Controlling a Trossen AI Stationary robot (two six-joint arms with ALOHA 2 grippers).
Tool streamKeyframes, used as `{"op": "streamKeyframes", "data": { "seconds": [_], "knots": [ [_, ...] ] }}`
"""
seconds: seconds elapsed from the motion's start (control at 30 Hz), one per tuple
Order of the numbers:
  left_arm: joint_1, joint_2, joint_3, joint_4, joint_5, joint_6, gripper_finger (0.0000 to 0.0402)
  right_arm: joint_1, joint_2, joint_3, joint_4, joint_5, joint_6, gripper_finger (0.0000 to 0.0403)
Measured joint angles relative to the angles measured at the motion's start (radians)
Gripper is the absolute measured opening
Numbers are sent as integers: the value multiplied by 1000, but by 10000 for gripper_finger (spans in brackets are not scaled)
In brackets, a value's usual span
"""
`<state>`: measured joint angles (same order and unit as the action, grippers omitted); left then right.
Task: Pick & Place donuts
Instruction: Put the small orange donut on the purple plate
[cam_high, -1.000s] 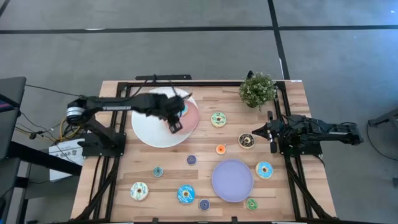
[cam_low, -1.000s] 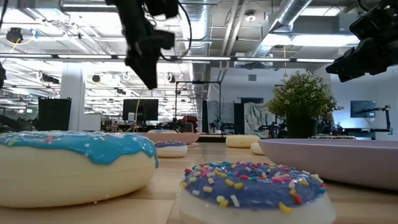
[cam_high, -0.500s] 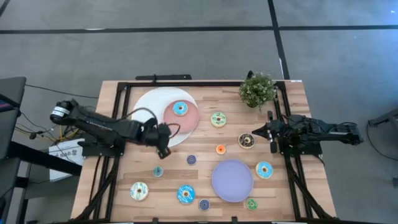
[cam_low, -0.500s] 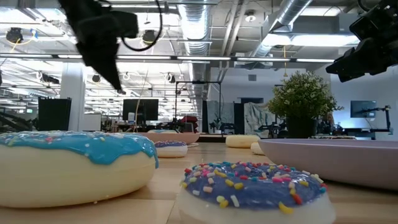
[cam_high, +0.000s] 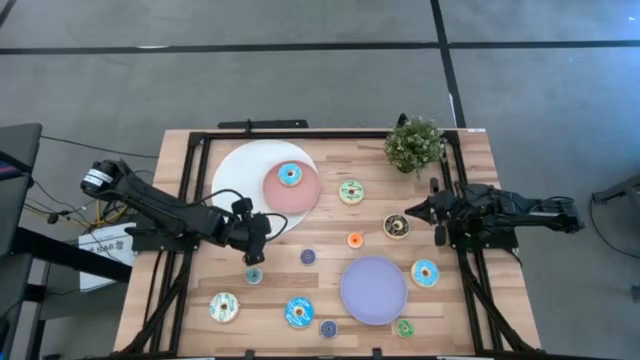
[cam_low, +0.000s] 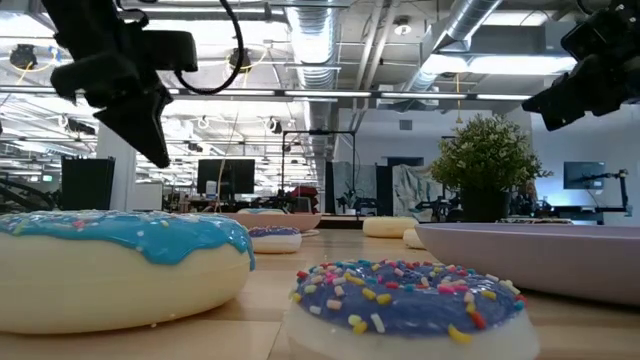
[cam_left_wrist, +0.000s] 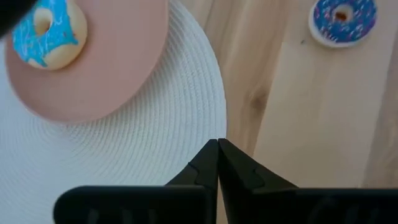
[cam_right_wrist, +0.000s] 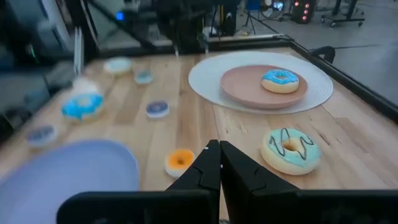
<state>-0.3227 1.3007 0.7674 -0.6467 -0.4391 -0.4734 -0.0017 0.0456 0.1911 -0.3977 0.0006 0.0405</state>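
Note:
Several toy donuts lie flat on the wooden table. A blue one sits on the pink plate, which rests on the white plate. Others are the cream-green, brown, orange, small purple and small teal donuts. My left gripper hovers shut over the white plate's near right rim, holding nothing. My right gripper is shut and waits at the right side, next to the brown donut, empty.
A lavender plate lies near the table's near edge, with blue, green, purple, blue and cream-teal donuts around it. A potted plant stands at the far right corner. A black frame borders the table.
My left gripper has moved from above the pink plate toward the table's near left, ending over the white plate's near right rim beside the small teal donut. The blue donut on the pink plate, partly covered before, now shows whole.

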Motion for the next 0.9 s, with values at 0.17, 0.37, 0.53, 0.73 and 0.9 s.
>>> {"op": "streamKeyframes", "data": {
  "seconds": [0.17, 0.37, 0.53, 0.73, 0.9],
  "knots": [
    [20, 0, -43, 33, 31, 88, 0, 0, 0, 0, 72, 0, 172, 0],
    [71, -54, -108, 160, 111, 246, 0, 0, 0, 0, 102, 1, 190, 0],
    [121, -144, -144, 196, 133, 315, 0, 0, 0, 0, 103, 1, 190, 0],
    [163, -254, -204, 200, 170, 302, 0, 0, 0, 0, 184, 49, 187, 0],
    [159, -331, -285, 252, 175, 229, 0, 15, 66, 0, 229, 156, 191, 0]
  ]
}}
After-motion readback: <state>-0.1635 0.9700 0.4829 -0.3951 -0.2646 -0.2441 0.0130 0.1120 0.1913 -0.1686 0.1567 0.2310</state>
